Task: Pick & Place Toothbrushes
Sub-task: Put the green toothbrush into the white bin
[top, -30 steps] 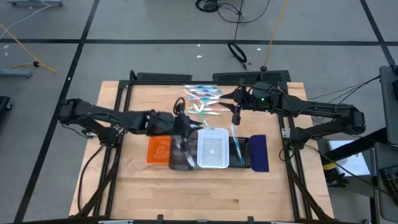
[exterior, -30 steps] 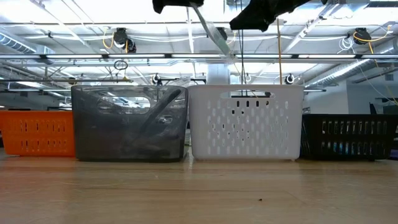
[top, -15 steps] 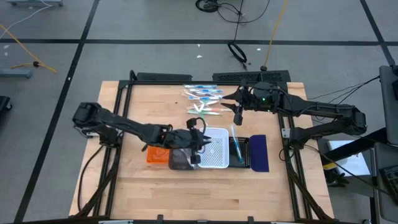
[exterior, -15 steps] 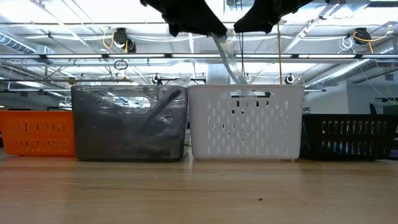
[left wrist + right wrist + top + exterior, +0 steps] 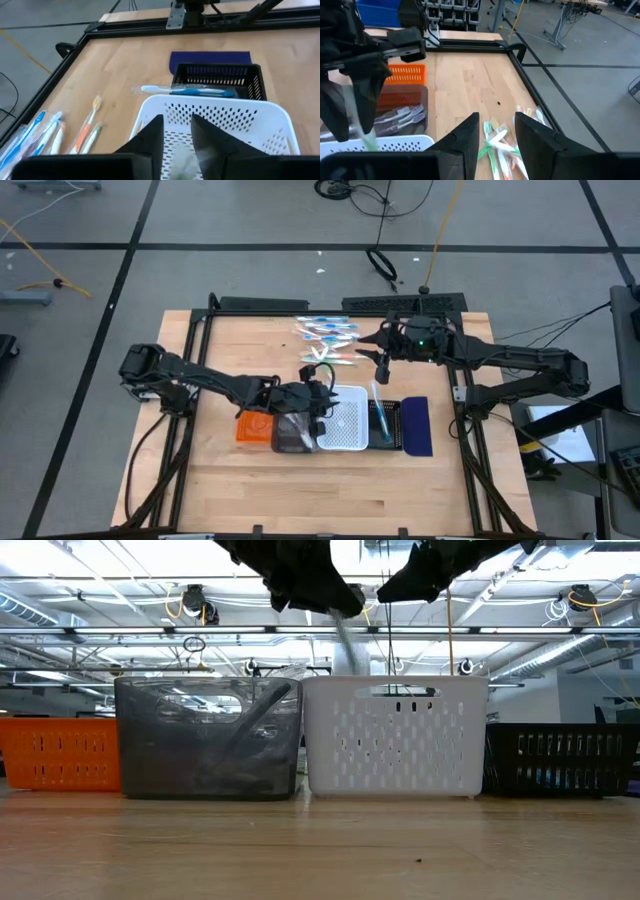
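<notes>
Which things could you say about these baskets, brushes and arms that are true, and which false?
1. The white basket stands between a grey basket and a black basket. True.
2. The right tool grips a toothbrush. False: it is open and empty, above the loose toothbrushes.
3. A blue toothbrush lies on the black basket's edge. True.
4. The orange basket ends the row's right side. False: left end.
5. The left tool hangs above the baskets. True.

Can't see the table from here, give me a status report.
Left hand over white basket, clear toothbrush falling from it. Right hand open above loose toothbrushes. Nothing in the way.
</notes>
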